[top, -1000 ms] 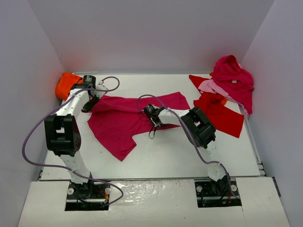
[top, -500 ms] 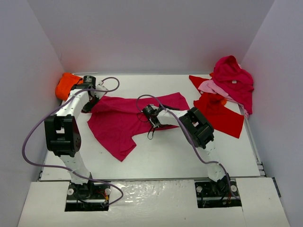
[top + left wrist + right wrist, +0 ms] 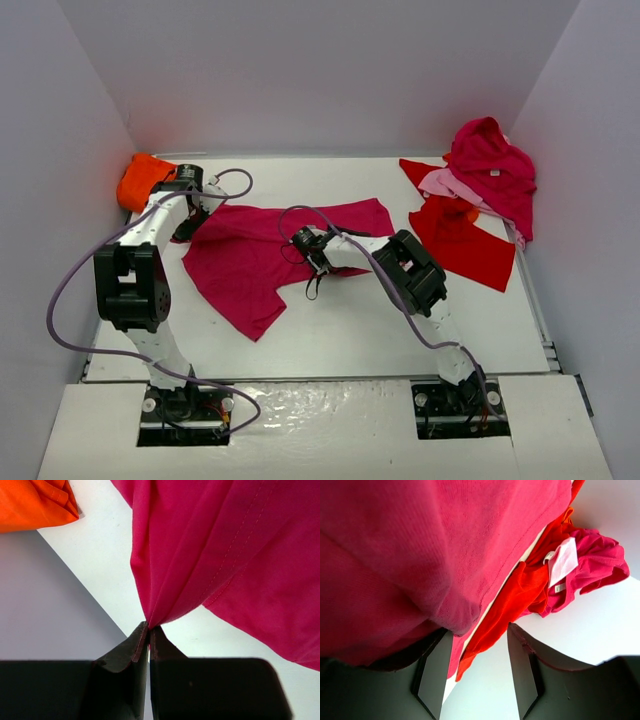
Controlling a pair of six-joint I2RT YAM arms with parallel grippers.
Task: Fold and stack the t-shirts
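While the left pincer (image 3: 149,626) pinches the magenta t-shirt (image 3: 225,555), the right pincer (image 3: 480,630) gapes; a pale label (image 3: 563,560) is unreadable

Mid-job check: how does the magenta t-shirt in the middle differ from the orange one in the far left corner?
The magenta t-shirt lies spread wide and loose mid-table; the orange t-shirt is a compact bundle in the far left corner. The magenta t-shirt has its edge pinched in the shut left gripper; the orange t-shirt lies free of it. Both are plain-coloured cloth resting on the table.
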